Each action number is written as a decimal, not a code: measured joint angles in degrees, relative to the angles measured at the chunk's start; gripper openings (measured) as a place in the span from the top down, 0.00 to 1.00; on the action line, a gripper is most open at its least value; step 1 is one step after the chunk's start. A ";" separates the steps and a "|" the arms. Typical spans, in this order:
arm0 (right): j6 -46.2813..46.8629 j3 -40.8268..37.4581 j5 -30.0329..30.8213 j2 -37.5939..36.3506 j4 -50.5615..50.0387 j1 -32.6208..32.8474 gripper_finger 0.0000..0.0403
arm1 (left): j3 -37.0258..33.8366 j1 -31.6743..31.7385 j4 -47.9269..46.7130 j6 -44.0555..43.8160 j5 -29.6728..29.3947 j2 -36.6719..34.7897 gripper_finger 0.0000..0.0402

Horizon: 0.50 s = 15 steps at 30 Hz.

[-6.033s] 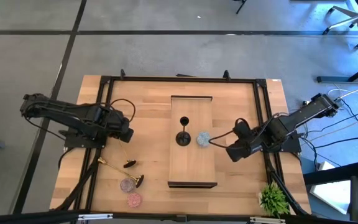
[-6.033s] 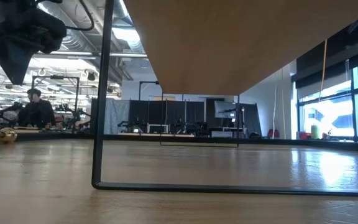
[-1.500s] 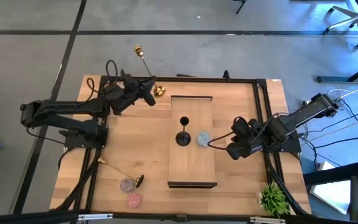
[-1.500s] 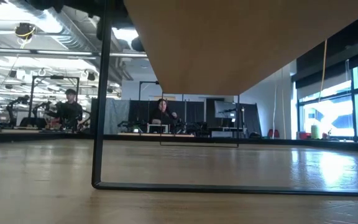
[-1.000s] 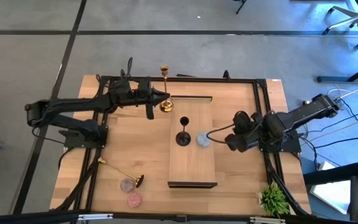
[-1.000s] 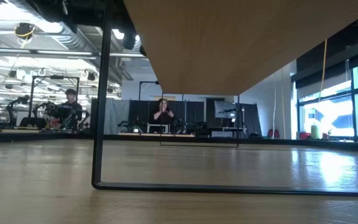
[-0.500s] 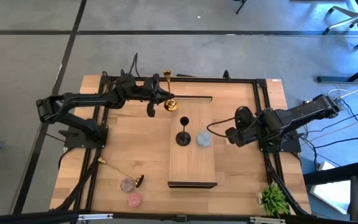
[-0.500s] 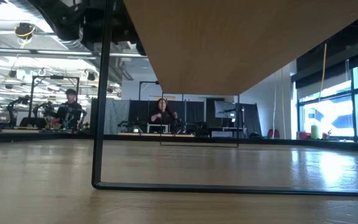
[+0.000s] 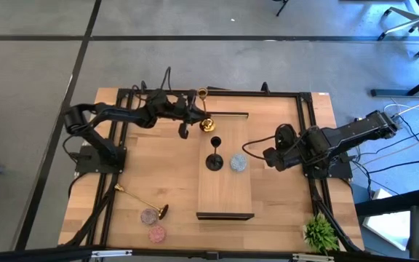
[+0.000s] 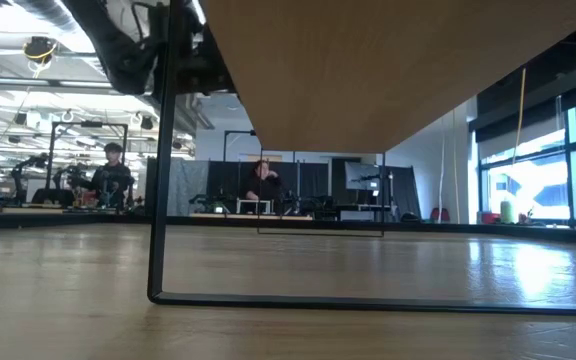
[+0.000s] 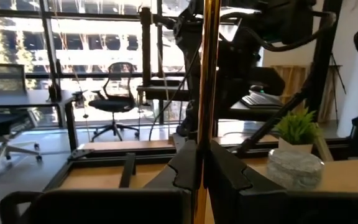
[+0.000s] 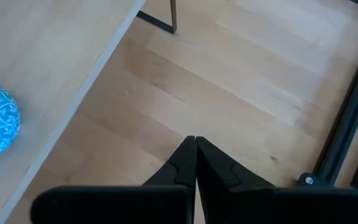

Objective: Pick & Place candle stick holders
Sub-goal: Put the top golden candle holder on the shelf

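Note:
A shiny gold candle stick holder (image 9: 204, 110) stands upright over the far-left corner of the raised wooden shelf (image 9: 224, 193), with my left gripper (image 9: 193, 116) shut on its stem. A black stemmed holder (image 9: 214, 155) and a low light-blue one (image 9: 237, 163) stand by their bases on the shelf. A second gold holder (image 9: 142, 200) lies on its side at the near left, beside a mauve one (image 9: 149, 216) and a pink one (image 9: 156, 233). My right gripper (image 9: 267, 157) hovers shut, holding nothing, over the table just right of the shelf. My left gripper pinches the gold holder's thin stem (image 11: 207, 134) between its two fingers (image 11: 185, 168). The fingers come level from the table's left and lie across the stem. The holder stands upright and rises well above them. The high view shows its base, but I cannot tell whether it touches the shelf.
A black metal frame (image 9: 308, 131) runs round the tabletop. A small green plant (image 9: 320, 233) stands at the near right corner. The low view looks under the shelf past its thin black leg (image 10: 158, 200). People sit in the room beyond the table (image 10: 264, 185).
My left gripper has carried the gold holder toward the table's right edge and somewhat down, from beside the far frame to over the shelf's far-left corner. The holder has stayed in the hold and now stands more upright.

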 joint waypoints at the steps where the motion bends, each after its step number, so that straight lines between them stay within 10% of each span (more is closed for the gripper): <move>1: -0.01 0.00 0.00 0.00 0.03 0.01 0.98 | 0.43 0.00 -0.27 0.00 0.00 0.19 0.96; 15: -0.02 0.00 1.37 0.00 1.35 0.01 0.98 | 3.18 -0.09 -7.30 2.99 -1.08 0.45 0.96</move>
